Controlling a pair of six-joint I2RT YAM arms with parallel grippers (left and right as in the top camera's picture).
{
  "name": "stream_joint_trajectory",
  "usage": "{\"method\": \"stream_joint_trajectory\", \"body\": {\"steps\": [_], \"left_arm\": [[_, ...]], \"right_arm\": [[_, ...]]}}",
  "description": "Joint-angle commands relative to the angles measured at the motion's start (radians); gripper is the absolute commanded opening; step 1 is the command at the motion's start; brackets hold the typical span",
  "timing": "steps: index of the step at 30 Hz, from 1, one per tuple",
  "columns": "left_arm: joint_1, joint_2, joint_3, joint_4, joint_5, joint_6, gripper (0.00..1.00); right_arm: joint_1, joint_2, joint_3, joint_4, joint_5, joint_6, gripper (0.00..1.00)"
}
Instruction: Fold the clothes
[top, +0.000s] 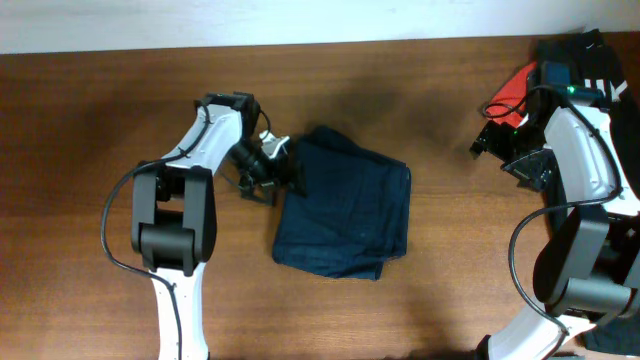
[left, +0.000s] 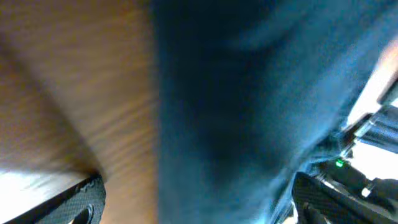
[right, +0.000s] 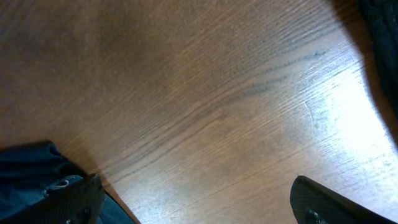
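— Left gripper (top: 270, 170)?
— Spread wide at the left edge of the navy garment (top: 345, 205), with cloth filling the gap (the wrist view is blurred).
— And how does the cloth look?
— Folded into a rough rectangle, wrinkled, lying mid-table (top: 90, 130).
— Right gripper (right: 196, 190)?
— Wide open over bare wood, holding nothing.

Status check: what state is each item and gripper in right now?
Blue garment: folded, lying flat mid-table.
Left gripper: fingers open, at the garment's left edge.
Right gripper: fingers open, empty, above bare wood.
Clothes pile: unfolded heap, at the table's far right corner.
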Motion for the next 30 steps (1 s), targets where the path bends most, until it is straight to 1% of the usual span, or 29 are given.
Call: {"method": "stream_joint_trajectory", "body": {"steps": [1, 3, 4, 5, 7, 8, 10, 11, 13, 14, 15, 16, 17, 18, 19, 20, 21, 22, 23, 24, 25, 26, 27, 28, 29, 30], "left_arm": [[-0.035, 0.000, -0.067, 0.036, 0.063, 0.050, 0.91], [-0.039, 0.000, -0.070, 0.042, 0.054, 0.049, 0.58], [-0.039, 0.000, -0.070, 0.069, 0.044, 0.032, 0.38], [-0.038, -0.001, -0.070, 0.113, 0.043, -0.018, 0.22], [0.009, -0.001, -0.070, 0.226, 0.029, -0.109, 0.12], [0.088, -0.001, -0.070, 0.312, -0.062, -0.282, 0.01], [0.239, -0.001, -0.070, 0.400, -0.164, -0.483, 0.01], [0.294, -0.001, -0.070, 0.425, -0.167, -0.530, 0.01], [0.466, -0.001, -0.070, 0.497, -0.167, -0.636, 0.01], [0.590, -0.001, -0.070, 0.531, -0.166, -0.658, 0.06], [0.711, -0.001, -0.070, 0.555, -0.167, -0.679, 0.32], [0.771, -0.001, -0.070, 0.562, -0.166, -0.699, 0.45], [0.842, -0.001, -0.070, 0.559, -0.158, -0.724, 0.45], [0.891, -0.001, -0.070, 0.550, -0.137, -0.723, 0.45], [0.914, -0.001, -0.072, 0.542, -0.140, -0.723, 0.43], [0.931, -0.001, -0.075, 0.539, -0.141, -0.723, 0.37], [0.935, -0.001, -0.079, 0.524, -0.145, -0.723, 0.37], [0.935, -0.001, -0.080, 0.481, -0.144, -0.725, 0.25], [0.935, -0.001, -0.084, 0.468, -0.144, -0.750, 0.08], [0.935, -0.001, -0.096, 0.452, -0.143, -0.828, 0.05], [0.935, -0.001, -0.108, 0.448, -0.132, -0.886, 0.07], [0.932, -0.001, -0.121, 0.449, -0.100, -0.941, 0.13], [0.906, -0.001, -0.148, 0.451, -0.078, -1.069, 0.25], [0.886, -0.001, -0.157, 0.455, -0.078, -1.106, 0.25], [0.822, -0.001, -0.164, 0.476, -0.080, -1.189, 0.34], [0.779, -0.001, -0.164, 0.504, -0.080, -1.242, 0.47]], "right_arm": [[-0.002, 0.005, 0.011, -0.001, 0.005, 0.005, 0.99], [-0.002, 0.005, 0.011, -0.001, 0.005, 0.005, 0.99], [-0.002, 0.005, 0.011, -0.001, 0.005, 0.005, 0.99], [-0.002, 0.005, 0.011, -0.001, 0.005, 0.005, 0.99], [-0.002, 0.005, 0.011, -0.001, 0.005, 0.005, 0.99], [-0.002, 0.005, 0.011, -0.001, 0.005, 0.005, 0.99], [-0.002, 0.005, 0.011, -0.001, 0.005, 0.005, 0.99], [-0.002, 0.005, 0.011, -0.001, 0.005, 0.005, 0.99], [-0.002, 0.005, 0.011, -0.001, 0.005, 0.005, 0.99], [-0.002, 0.005, 0.011, -0.001, 0.005, 0.005, 0.99], [-0.002, 0.005, 0.011, -0.001, 0.005, 0.005, 0.99], [-0.002, 0.005, 0.011, -0.001, 0.005, 0.005, 0.98], [-0.002, 0.005, 0.011, -0.001, 0.005, 0.005, 0.99], [-0.002, 0.005, 0.011, -0.001, 0.005, 0.005, 0.99], [-0.002, 0.005, 0.011, -0.001, 0.005, 0.005, 0.99], [-0.002, 0.005, 0.011, -0.001, 0.005, 0.005, 0.99], [-0.002, 0.005, 0.011, -0.001, 0.005, 0.005, 0.99], [-0.002, 0.005, 0.011, -0.001, 0.005, 0.005, 0.99], [-0.002, 0.005, 0.011, -0.001, 0.005, 0.005, 0.99], [-0.002, 0.005, 0.011, -0.001, 0.005, 0.005, 0.99], [-0.002, 0.005, 0.011, -0.001, 0.005, 0.005, 0.99], [-0.002, 0.005, 0.011, -0.001, 0.005, 0.005, 0.99], [-0.002, 0.005, 0.011, -0.001, 0.005, 0.005, 0.99], [-0.002, 0.005, 0.011, -0.001, 0.005, 0.005, 0.99], [-0.002, 0.005, 0.011, -0.001, 0.005, 0.005, 0.99], [-0.002, 0.005, 0.011, -0.001, 0.005, 0.005, 0.99]]}}
